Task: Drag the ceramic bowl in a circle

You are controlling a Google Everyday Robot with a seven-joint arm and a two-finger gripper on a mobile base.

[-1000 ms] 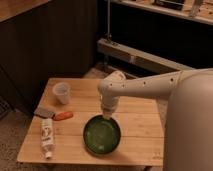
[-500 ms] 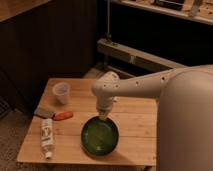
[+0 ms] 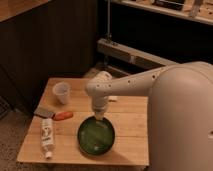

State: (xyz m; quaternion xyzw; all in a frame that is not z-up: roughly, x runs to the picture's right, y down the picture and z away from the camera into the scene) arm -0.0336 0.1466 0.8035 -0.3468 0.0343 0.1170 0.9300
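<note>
we find the gripper down at the far rim of the round, glossy dark green ceramic bowl, near-side on the wooden table — its hold we cannot tell; we judge the circle unfinished.

Looks like a lab or workshop corner: dark panelled wall, metal racking behind, a small wooden surface, the robot's tool down at the ceramic bowl.

A wooden table is seen at lower left. At its left side a white cup is placed above a grey item, an orange item and a white tube. The gripper is seen lower centre.
</note>
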